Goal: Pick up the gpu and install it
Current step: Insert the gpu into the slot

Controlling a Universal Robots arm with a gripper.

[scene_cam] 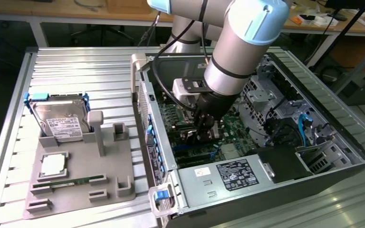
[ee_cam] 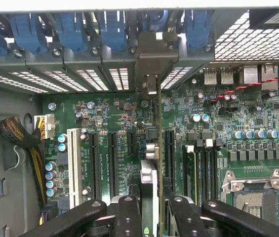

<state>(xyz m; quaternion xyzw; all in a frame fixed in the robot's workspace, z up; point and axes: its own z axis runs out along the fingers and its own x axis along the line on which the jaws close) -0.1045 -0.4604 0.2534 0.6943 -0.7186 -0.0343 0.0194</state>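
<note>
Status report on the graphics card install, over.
Gripper shut on the gpu, inside the open computer case. Card upright, edge down over the motherboard, bracket toward the case rear. Seated or not, cannot tell. Nothing seen in the way.

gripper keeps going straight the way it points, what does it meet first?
The gripper is shut on the gpu, held edge-on ahead of it; that card would probably reach the motherboard first. How much gap remains is unclear.

I see my arm [scene_cam: 236, 47] reaching steeply down from above; the wrist [scene_cam: 224, 78] is tilted over; the gripper [scene_cam: 203, 128] points nearly straight down; its black fingers [ee_cam: 128, 215] sit narrowly apart, clamped on the gpu [ee_cam: 149, 180], held edge-on.
</note>
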